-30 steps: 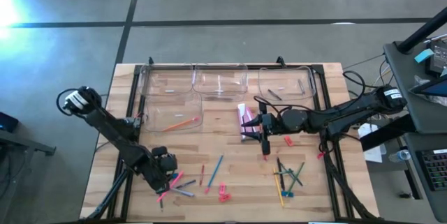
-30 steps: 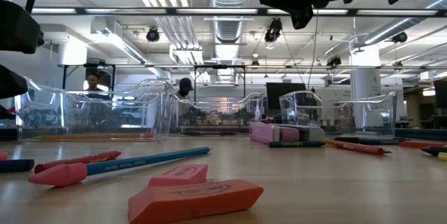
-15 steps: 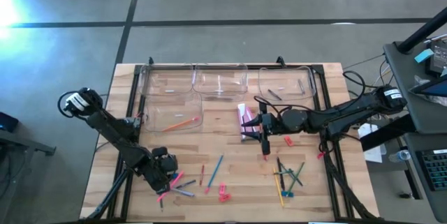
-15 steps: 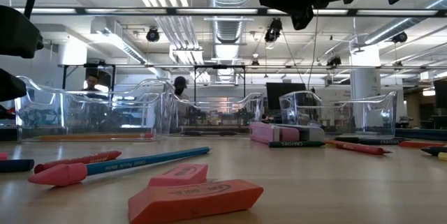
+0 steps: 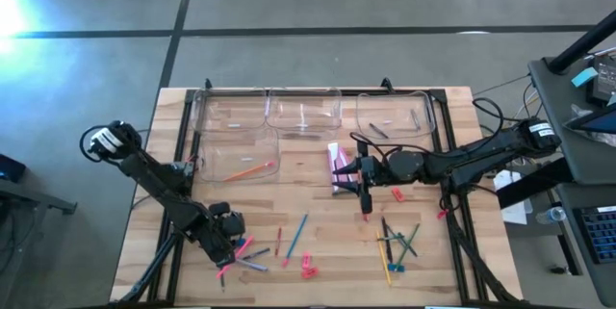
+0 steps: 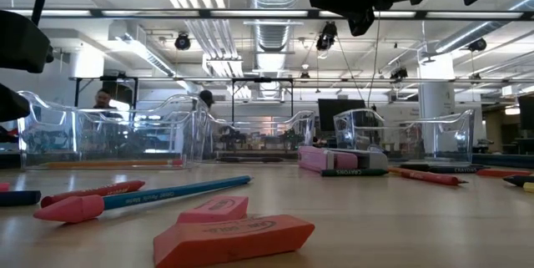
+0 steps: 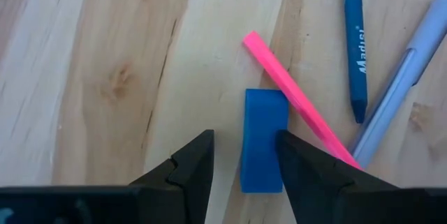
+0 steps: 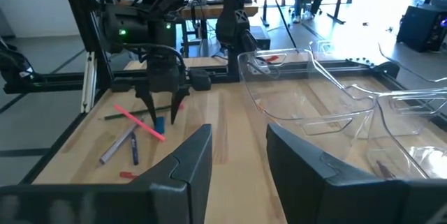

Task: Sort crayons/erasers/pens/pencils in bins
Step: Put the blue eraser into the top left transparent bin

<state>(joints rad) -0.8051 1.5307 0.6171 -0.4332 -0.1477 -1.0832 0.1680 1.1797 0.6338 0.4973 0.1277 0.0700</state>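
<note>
My left gripper [image 7: 244, 172] hangs open near the table's near left corner, pointing steeply down over a small blue block [image 7: 264, 140]. The block lies flat between the fingers, close to one of them; I cannot tell whether that finger touches it. A pink stick [image 7: 297, 112] lies slanted across the block's corner. The right wrist view also shows this gripper [image 8: 162, 105]. Two pink erasers [image 6: 234, 239] lie near the table's near edge. Four clear bins [image 5: 303, 112] stand along the far side. My right gripper [image 8: 241, 168] waits open and level above the table's middle [image 5: 348, 169].
A blue crayon [image 7: 355, 49] and a grey pen [image 7: 398, 91] lie beside the pink stick. A pink box [image 5: 337, 165] lies under the right arm. More sticks lie scattered at the near right [image 5: 397, 242]. One bin holds an orange stick [image 5: 252, 167].
My left gripper has sunk a little toward the blue block and tipped further downward, still open.
</note>
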